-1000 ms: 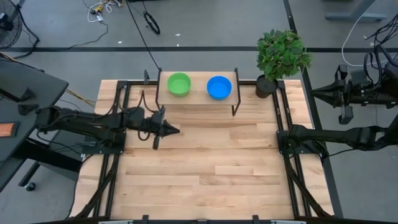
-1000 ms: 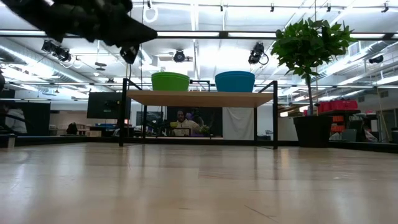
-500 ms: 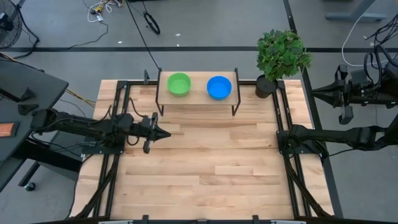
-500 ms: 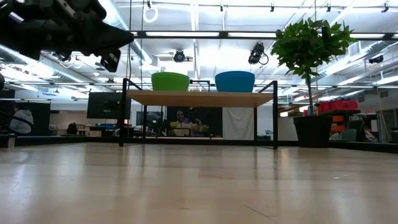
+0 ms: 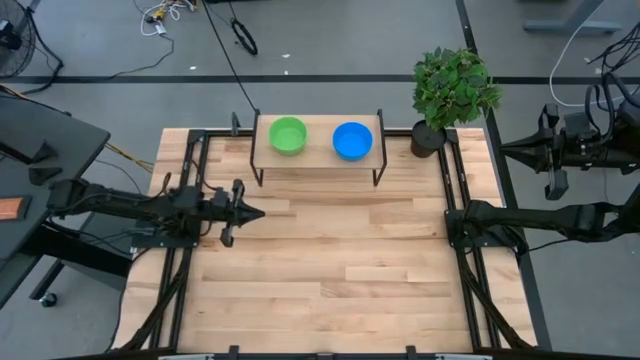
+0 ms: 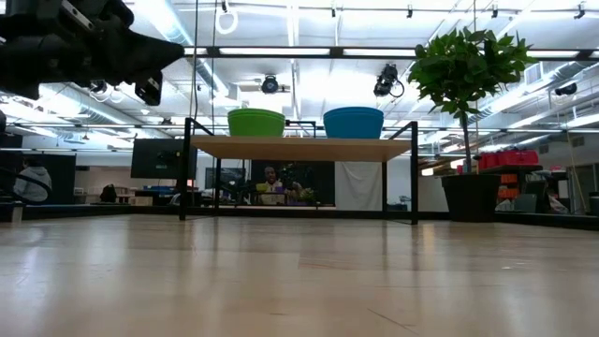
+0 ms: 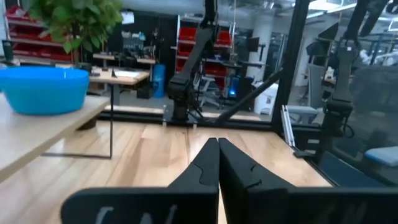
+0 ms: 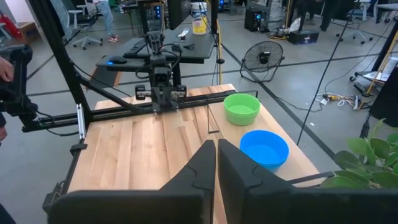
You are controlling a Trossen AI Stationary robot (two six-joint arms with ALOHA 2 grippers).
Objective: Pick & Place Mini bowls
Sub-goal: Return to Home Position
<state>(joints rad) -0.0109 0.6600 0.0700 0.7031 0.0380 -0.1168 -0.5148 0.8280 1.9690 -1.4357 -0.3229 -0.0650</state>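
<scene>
The left gripper point(image 5: 258, 212) is hovering clenched and empty over the table's point(image 5: 330, 270) left side. The right gripper point(image 8: 216, 142) is waiting clenched at the right edge. The green mini bowl point(image 5: 288, 135) and blue mini bowl point(image 5: 352, 140) are sitting side by side on the shelf point(image 5: 318, 160).

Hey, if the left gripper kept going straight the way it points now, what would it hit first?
Probably nothing on the table: the left gripper, shut, points across bare wood, clear of the shelf. First in line looks like the right arm at the far edge, though depth is hard to judge.
</scene>
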